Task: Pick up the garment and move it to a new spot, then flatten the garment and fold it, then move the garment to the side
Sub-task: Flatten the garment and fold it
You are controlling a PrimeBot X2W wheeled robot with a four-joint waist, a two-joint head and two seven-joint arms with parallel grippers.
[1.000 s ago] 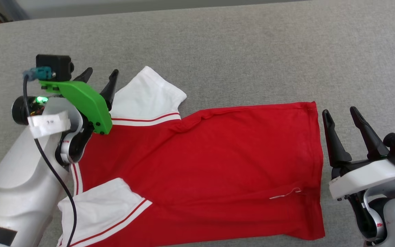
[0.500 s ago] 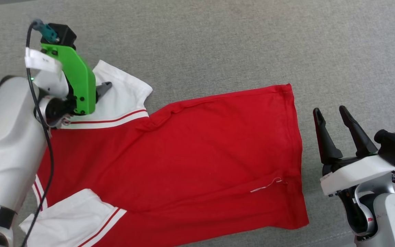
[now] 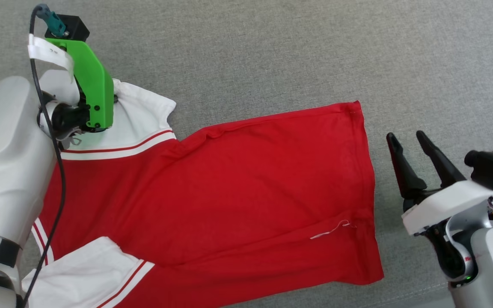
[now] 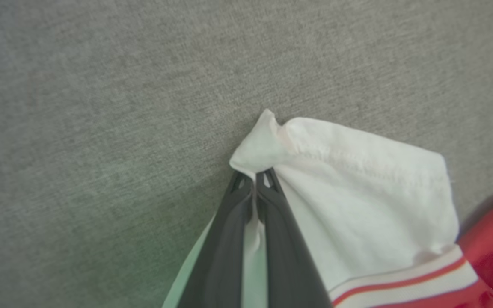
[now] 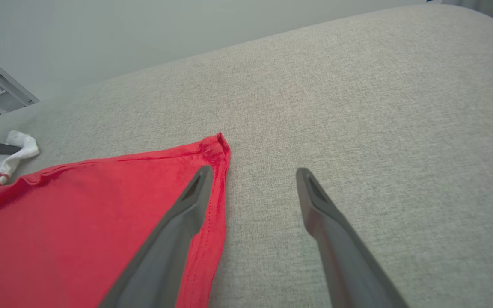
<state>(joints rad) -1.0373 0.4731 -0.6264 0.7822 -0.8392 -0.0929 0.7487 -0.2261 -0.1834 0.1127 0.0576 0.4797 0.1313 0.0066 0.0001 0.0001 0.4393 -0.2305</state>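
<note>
Grey upholstery (image 3: 272, 51), one garment (image 3: 238, 184), left end effector (image 4: 255, 177), right end effector (image 3: 405, 135)

1. The left gripper (image 4: 255, 179) rises from the bottom edge, its two dark fingers (image 4: 225, 248) pressed together.
2. A fold of the garment (image 4: 357, 188) is pinched between the tips: the corner of its white sleeve.
3. A red-and-white striped band (image 4: 400, 280) borders the sleeve at lower right.
4. Grey fabric surface (image 4: 101, 107) lies beneath.

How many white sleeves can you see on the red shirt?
2. One sleeve is at the shirt's upper left in the head view, its tip pinched by the left gripper. The other sleeve lies at the lower left, partly cut off by the picture's edge.
</note>
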